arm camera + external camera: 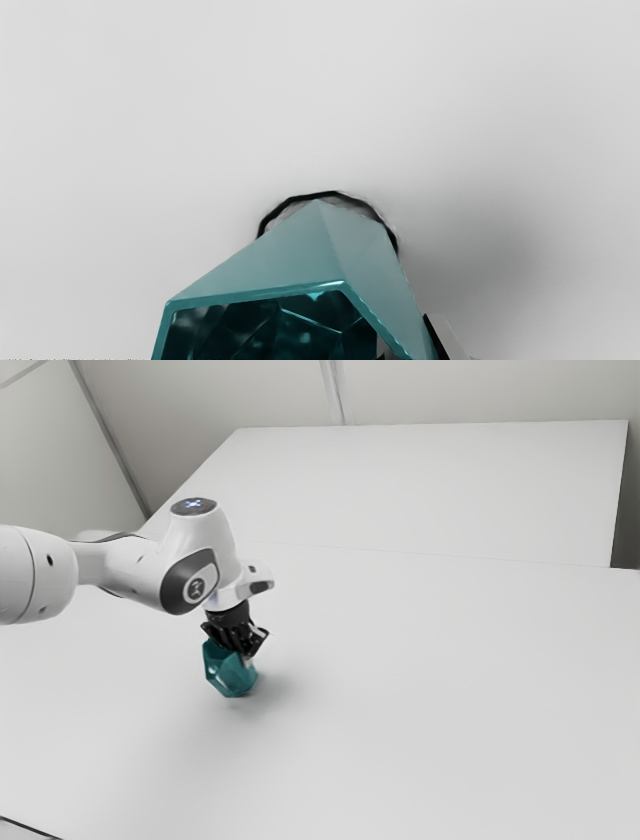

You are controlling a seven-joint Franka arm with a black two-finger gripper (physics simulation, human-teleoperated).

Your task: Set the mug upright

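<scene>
One teal, faceted mug with a glossy finish (230,674) is at the black two-finger tool (244,652), over a broad, smooth white desk (420,680). The tool is closed on the mug's wall: in the wrist view, one finger (446,336) is against the outside and the other finger (382,346) reaches inside the mouth. The mug lies below the tool, its open end turned up toward it and its narrower end pointing away, toward the desk. Whether the base sits flat on the desk or hangs just above it, I cannot tell.

The mug looks stiff and fairly light, perhaps glass or glazed ceramic, so it should not squash under the fingers. Its shine suggests a slippery surface, and its thin rim (255,296) might chip if knocked. A good hold would be a firm, even pinch across one flat facet of the wall; a pinch over a corner could let the mug swivel, and its weight hanging to one side of the hold may make it tip
</scene>
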